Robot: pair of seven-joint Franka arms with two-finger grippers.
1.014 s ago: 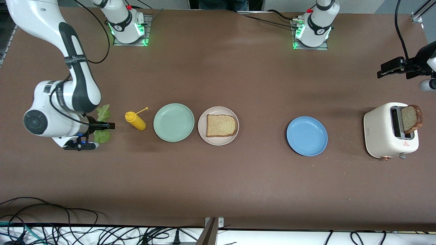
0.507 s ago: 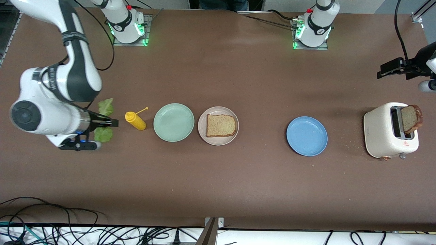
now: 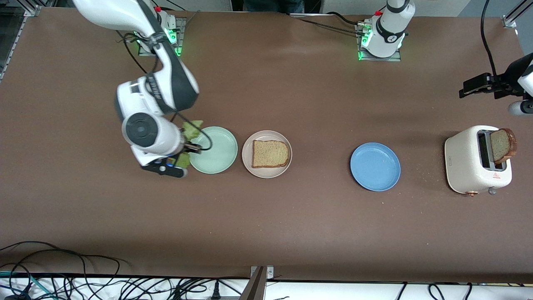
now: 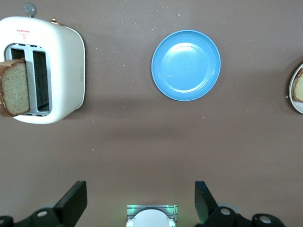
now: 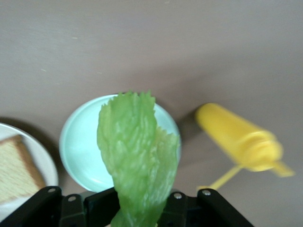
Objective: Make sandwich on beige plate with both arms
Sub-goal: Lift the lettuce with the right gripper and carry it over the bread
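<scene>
My right gripper (image 3: 192, 146) is shut on the crinkled green lettuce leaf (image 3: 191, 129) and holds it over the rim of the mint-green plate (image 3: 216, 160). In the right wrist view the lettuce (image 5: 137, 156) hangs from the gripper (image 5: 139, 208). The beige plate (image 3: 266, 173) lies beside the mint-green plate, toward the left arm's end, with one bread slice (image 3: 270, 153) on it. The second bread slice (image 3: 503, 145) stands in the toaster (image 3: 470, 160). My left gripper (image 3: 466, 88) is open and empty, and waits in the air near the toaster; its fingers are wide apart in the left wrist view (image 4: 139, 203).
A blue plate (image 3: 375, 166) lies between the beige plate and the toaster. The yellow squeeze bottle (image 5: 236, 137) lies beside the mint-green plate (image 5: 80, 146) in the right wrist view; my right arm hides it in the front view.
My right arm has swung with the lettuce from the right arm's end of the table, past the yellow bottle, to over the mint-green plate. The left arm has hardly moved.
</scene>
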